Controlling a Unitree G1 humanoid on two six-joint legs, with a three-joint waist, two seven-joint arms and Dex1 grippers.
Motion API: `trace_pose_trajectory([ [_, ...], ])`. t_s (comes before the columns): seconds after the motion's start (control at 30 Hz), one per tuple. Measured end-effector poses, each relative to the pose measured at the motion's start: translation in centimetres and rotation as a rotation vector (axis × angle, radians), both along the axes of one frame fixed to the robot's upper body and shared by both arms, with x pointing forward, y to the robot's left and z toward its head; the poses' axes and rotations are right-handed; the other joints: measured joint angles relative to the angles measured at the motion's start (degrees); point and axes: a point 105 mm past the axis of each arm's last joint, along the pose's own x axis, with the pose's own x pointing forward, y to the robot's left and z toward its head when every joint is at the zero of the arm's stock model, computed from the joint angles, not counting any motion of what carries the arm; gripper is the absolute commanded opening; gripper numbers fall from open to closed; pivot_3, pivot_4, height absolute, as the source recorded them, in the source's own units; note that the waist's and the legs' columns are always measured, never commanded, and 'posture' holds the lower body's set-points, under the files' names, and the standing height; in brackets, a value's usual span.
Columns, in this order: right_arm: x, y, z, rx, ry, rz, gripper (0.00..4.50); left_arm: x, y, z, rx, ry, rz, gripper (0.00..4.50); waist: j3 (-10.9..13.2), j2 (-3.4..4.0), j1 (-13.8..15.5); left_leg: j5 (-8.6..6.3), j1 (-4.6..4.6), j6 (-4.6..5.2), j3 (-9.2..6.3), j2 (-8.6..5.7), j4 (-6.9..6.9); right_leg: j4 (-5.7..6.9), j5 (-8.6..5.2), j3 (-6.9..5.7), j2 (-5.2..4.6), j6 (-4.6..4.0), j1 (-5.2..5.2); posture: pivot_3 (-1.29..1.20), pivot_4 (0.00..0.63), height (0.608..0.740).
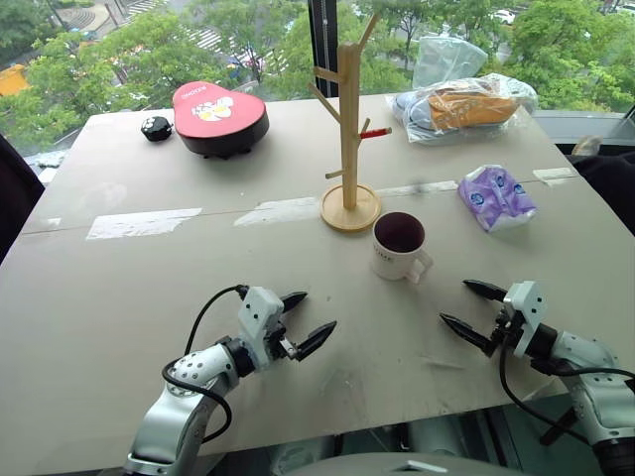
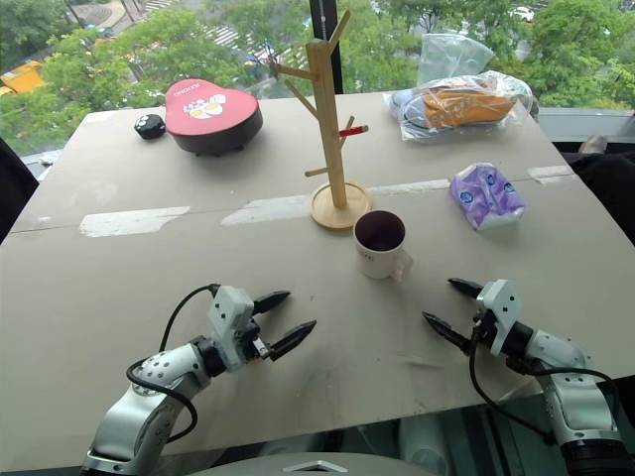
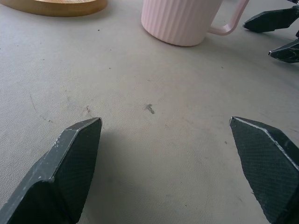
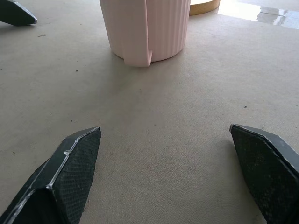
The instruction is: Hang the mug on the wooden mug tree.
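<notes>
Left wrist view: mug (image 3: 180, 21) top cut off.

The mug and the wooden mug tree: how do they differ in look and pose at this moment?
The mug is short, pale pink and ribbed with a dark inside; the wooden mug tree is a tall pale post with angled pegs, one red-tipped. The mug stands nearer the robot, handle toward the right gripper; the tree stands just behind it on a round base. Both are upright on the table, apart and untouched, and no peg holds anything.
</notes>
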Motion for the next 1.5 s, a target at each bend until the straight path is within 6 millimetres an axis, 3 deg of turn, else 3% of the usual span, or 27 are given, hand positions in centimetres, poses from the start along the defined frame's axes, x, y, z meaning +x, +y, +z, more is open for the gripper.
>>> trace_pose_trajectory([
  [0.8, -0.6, 0.0, 0.0, 0.005, 0.014, -0.054, 4.46, 0.7, -0.4, -0.1, 0.046, -0.045, -0.040, 4.50, 0.0, 0.10, 0.2, 0.00, 0.01, -0.01, -0.07, -0.04, 0.02, 0.00, 0.00, -0.09, -0.04, 0.01, 0.07, 0.00, 0.150, 0.740],
  [0.93, -0.8, 0.8, 0.2, 0.042, 0.027, -0.068, 4.46, 0.7, -0.4, 0.0, 0.053, -0.045, -0.061, 4.50, 0.0, 0.16, 0.2, 0.00, -0.01, 0.00, -0.06, -0.04, 0.02, -0.01, 0.00, -0.07, -0.04, 0.01, 0.05, 0.00, 0.150, 0.740],
  [1.07, -0.6, 3.3, 1.5, 0.108, 0.016, -0.063, 4.46, 0.6, -0.8, 0.3, 0.074, -0.051, -0.133, 4.50, 0.1, 0.24, 0.1, 0.00, -0.10, -0.01, -0.12, -0.04, 0.01, -0.01, 0.00, -0.13, -0.03, 0.00, -0.04, 0.00, 0.150, 0.740],
  [1.17, 0.1, 4.4, 1.7, 0.130, 0.022, -0.108, 4.46, 0.9, -1.4, 1.4, 0.067, -0.076, -0.196, 4.50, 0.2, 0.23, 0.1, 0.00, -0.18, -0.01, -0.12, -0.06, 0.02, -0.03, 0.00, -0.13, 0.01, 0.00, -0.13, 0.00, 0.150, 0.740],
  [1.5, 2.5, 5.0, 2.5, 0.163, 0.020, -0.211, 4.46, 1.2, -3.6, 7.2, 0.013, -0.201, -0.379, 4.50, 0.3, 0.26, -0.1, 0.01, -0.27, -0.01, -0.10, -0.06, -0.01, -0.04, 0.00, -0.09, 0.18, -0.01, -0.28, 0.00, 0.150, 0.740],
])
